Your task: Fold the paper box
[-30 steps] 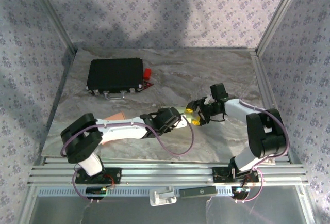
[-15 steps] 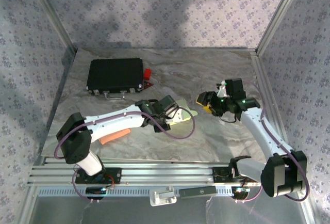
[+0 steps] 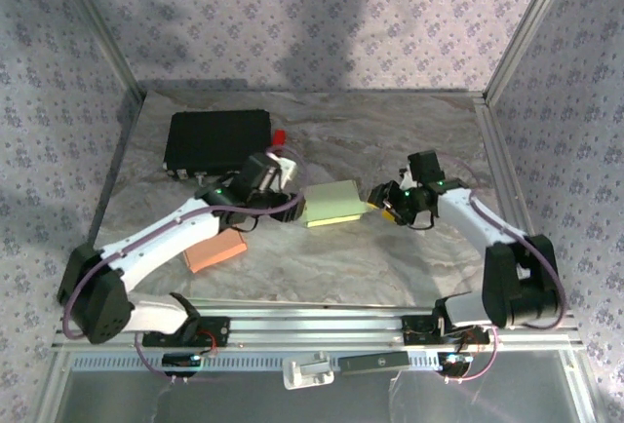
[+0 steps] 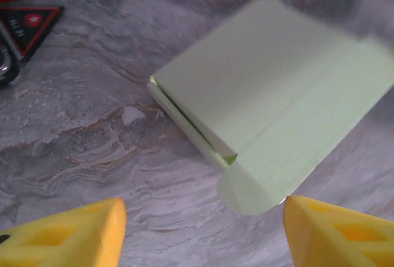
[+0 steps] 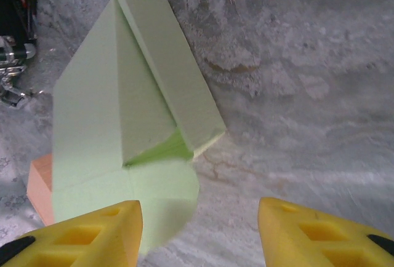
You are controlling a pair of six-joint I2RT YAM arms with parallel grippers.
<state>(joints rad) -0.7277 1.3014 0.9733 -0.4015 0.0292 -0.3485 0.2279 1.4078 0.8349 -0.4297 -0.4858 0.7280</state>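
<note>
left gripper (image 4: 200,242): jaws wide apart with nothing between them. It is off the table, just left of the box.
right gripper (image 5: 200,236): jaws apart, no grip. It sits just right of the box, facing it.
paper box (image 3: 335,203): light green, lies on the table (image 3: 400,131) mid-field between the two grippers.
box state: part folded. Right wrist view shows one long panel turned in over the base and a darker green gap at the corner.
tab (image 5: 165,200): rounded end flap, is up off the marble and pokes out towards the right gripper's fingers. Contact with the yellow pad: can't tell.
orange box (image 3: 214,249): flat on the table under the left arm, apart from the green one.
black case (image 3: 216,140): far left of the table, with a red item (image 3: 280,137) at its right end.
</note>
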